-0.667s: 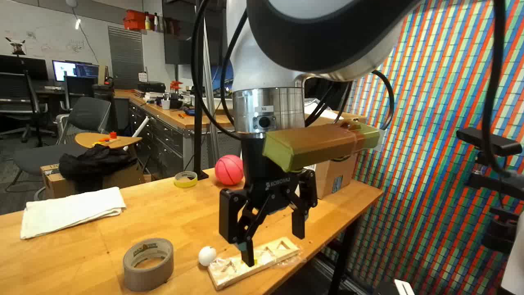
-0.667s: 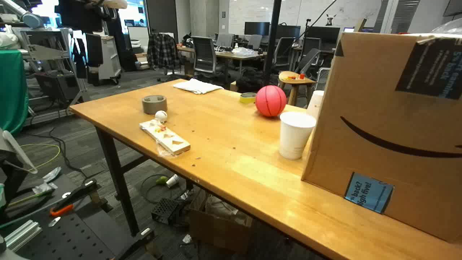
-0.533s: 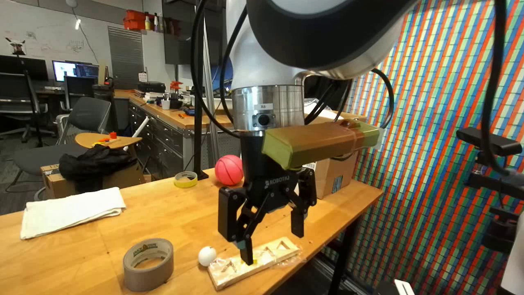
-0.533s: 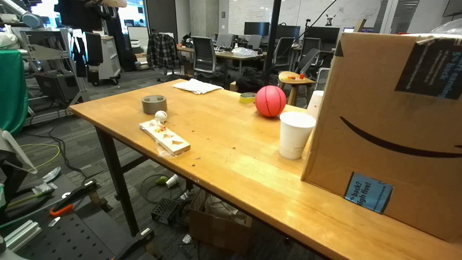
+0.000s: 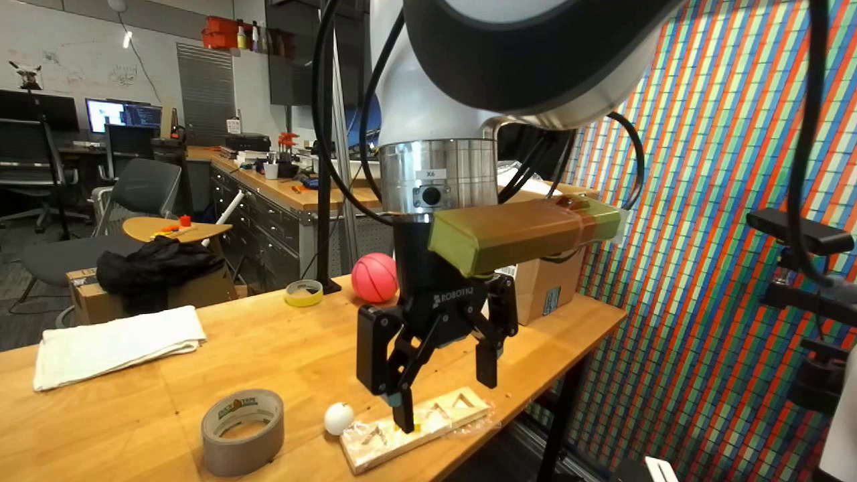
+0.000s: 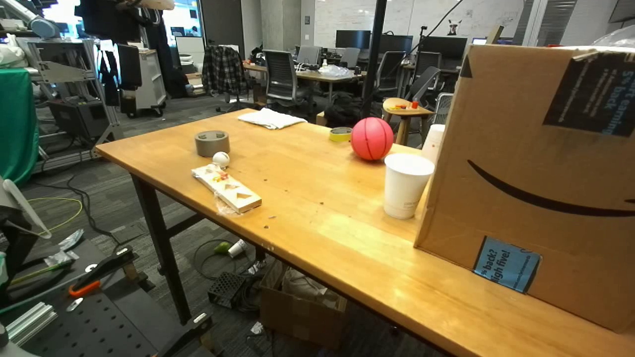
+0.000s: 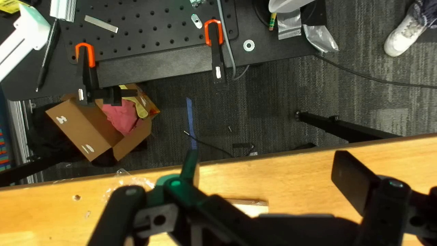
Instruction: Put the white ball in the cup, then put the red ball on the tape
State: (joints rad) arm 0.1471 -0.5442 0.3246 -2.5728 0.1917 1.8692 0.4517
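The white ball [image 5: 339,418] rests on the table beside one end of the wooden strip; it also shows in an exterior view [image 6: 221,159]. The duct tape roll [image 5: 244,458] lies flat close to the ball [image 6: 213,147]. The red ball [image 6: 372,139] sits farther along the table, also in an exterior view [image 5: 374,277]. The white cup [image 6: 407,188] stands upright beside the cardboard box; the gripper mostly hides it in the opposite exterior view. My gripper [image 5: 446,408] is open and empty, raised above the table near the strip. In the wrist view its fingers [image 7: 268,167] straddle the strip's end.
A wooden strip [image 5: 415,432] with plastic wrap lies near the table edge, its end in the wrist view [image 7: 252,208]. The box [image 6: 521,173], a slim white object [image 6: 433,141], yellow tape [image 6: 341,134] and a white cloth [image 5: 120,345] are on the table.
My gripper has shifted only very slightly, a few pixels up and left in an exterior view, then held still. It stays open. The objects have not moved.
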